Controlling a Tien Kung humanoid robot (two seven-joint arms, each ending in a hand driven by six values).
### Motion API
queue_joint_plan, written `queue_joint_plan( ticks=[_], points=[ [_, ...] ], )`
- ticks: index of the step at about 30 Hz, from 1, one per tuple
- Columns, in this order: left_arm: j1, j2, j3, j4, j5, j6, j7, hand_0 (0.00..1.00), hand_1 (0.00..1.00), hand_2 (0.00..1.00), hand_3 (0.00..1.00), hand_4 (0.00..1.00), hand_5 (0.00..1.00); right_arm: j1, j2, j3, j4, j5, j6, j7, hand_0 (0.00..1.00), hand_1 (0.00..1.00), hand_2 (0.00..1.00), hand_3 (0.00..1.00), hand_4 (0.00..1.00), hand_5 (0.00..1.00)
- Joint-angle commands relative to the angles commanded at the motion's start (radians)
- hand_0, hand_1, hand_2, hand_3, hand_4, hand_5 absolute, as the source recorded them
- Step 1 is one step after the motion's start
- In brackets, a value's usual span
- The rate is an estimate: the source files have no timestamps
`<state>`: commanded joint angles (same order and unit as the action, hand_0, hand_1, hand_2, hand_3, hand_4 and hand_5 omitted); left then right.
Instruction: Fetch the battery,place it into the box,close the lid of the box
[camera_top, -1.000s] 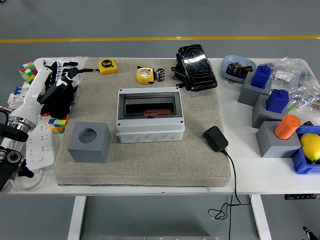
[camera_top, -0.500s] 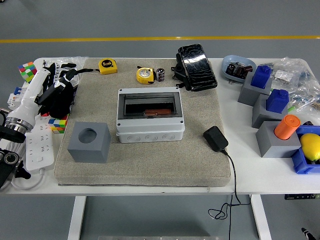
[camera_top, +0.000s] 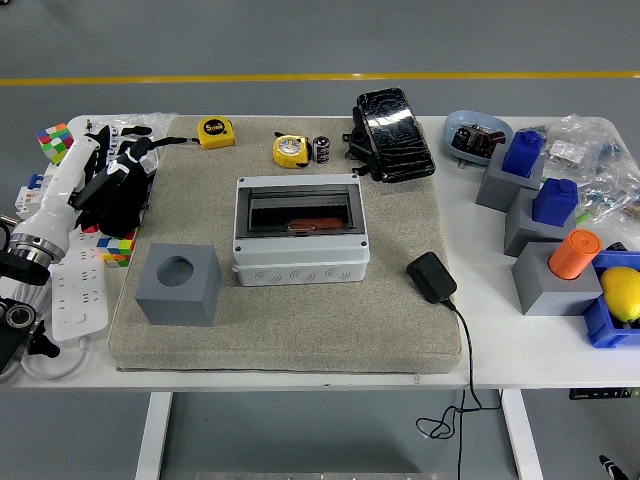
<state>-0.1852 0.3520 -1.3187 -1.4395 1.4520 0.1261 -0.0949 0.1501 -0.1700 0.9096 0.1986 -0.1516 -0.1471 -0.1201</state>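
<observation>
A small black battery (camera_top: 321, 149) stands upright at the far edge of the beige mat (camera_top: 300, 320), just right of a yellow tape measure (camera_top: 290, 151). The grey box (camera_top: 300, 231) sits mid-mat with its dark see-through lid down over the opening; something reddish shows inside. My left hand (camera_top: 122, 185), black with relaxed fingers on a white forearm, hovers at the mat's left edge, far from the battery and holding nothing. Of the right arm only a fingertip shows.
A grey cube with a round hole (camera_top: 178, 284) sits left of the box. A black adapter (camera_top: 431, 277) with its cable lies right of it. A black wrapped device (camera_top: 392, 135), another tape measure (camera_top: 216, 132), puzzle cubes (camera_top: 56, 143) and grey and blue blocks (camera_top: 530, 200) lie around.
My left arm has drawn back slightly toward the left edge of the picture. Everything on the mat is where it was.
</observation>
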Motion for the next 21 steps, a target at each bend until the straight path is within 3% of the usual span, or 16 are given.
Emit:
queue_joint_plan(
  ticks=[1,21],
  points=[
    [-0.003,0.001,0.001,-0.001,0.000,0.000,0.000,0.541,0.674,0.660,0.719,0.998,0.998,0.002,-0.002,0.001,0.001,0.001,0.000,0.000,0.627,0.644,0.640,0.556,0.949,0.531],
    [-0.023,-0.007,0.002,-0.018,0.009,-0.015,0.017,0.541,0.674,0.659,0.714,0.998,0.998,0.046,-0.041,0.025,0.004,-0.004,0.013,-0.006,0.628,0.662,0.657,0.549,0.948,0.532]
  ],
)
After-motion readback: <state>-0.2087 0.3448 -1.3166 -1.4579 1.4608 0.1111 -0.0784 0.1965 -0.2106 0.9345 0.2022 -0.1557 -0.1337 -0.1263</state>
